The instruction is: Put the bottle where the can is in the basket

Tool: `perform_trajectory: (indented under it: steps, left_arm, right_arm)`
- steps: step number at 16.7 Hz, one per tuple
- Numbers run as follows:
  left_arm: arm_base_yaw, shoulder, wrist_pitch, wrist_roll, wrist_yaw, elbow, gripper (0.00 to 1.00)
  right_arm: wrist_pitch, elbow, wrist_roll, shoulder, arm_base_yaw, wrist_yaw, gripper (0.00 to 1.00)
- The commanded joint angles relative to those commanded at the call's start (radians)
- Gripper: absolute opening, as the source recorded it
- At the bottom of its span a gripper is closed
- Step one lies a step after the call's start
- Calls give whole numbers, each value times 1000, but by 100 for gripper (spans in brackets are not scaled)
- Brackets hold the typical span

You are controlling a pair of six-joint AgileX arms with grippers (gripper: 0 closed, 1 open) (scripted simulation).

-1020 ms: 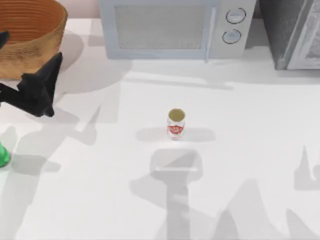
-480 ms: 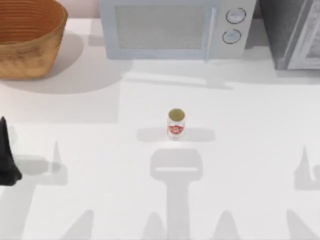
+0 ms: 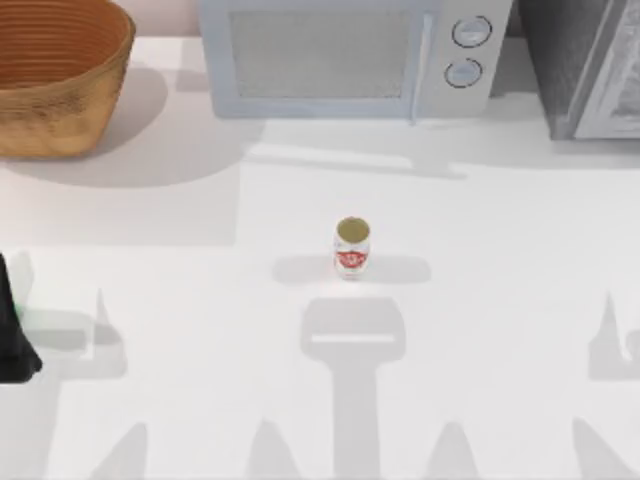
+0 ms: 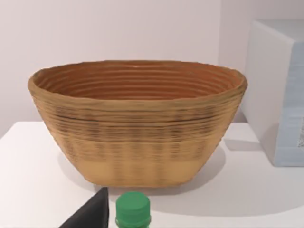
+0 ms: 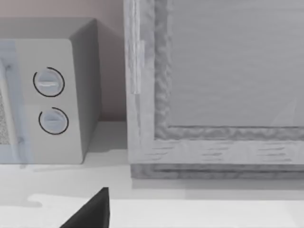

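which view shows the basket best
The left wrist view: the basket appears whole from the side, with its rim, ribbed inside and tan wall, beyond the bottle's cap. The top view cuts it off at the table's far left corner. The right wrist view faces the microwave.

Left arm (image 3: 12,335): dark, low at the tabletop's left edge, about mid-depth, largely cut off by the frame. Left wrist view: one dark finger (image 4: 92,214) pokes in at the lower edge; jaw spacing cannot be judged. Right wrist view: one dark finger (image 5: 92,212), likewise at the lower edge.
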Motion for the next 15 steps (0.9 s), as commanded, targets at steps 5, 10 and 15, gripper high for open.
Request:
perform_trajectory:
  steps: [5, 10, 15]
  left_arm:
    - [19, 66, 40, 5, 9, -10, 100]
    - [87, 328, 251, 29, 66, -28, 100]
    - [170, 699, 570, 63, 162, -35, 100]
  right_arm:
    - [0, 0, 0, 0, 0, 0, 100]
    - [0, 0, 0, 0, 0, 0, 100]
    - [0, 0, 0, 0, 0, 0, 100]
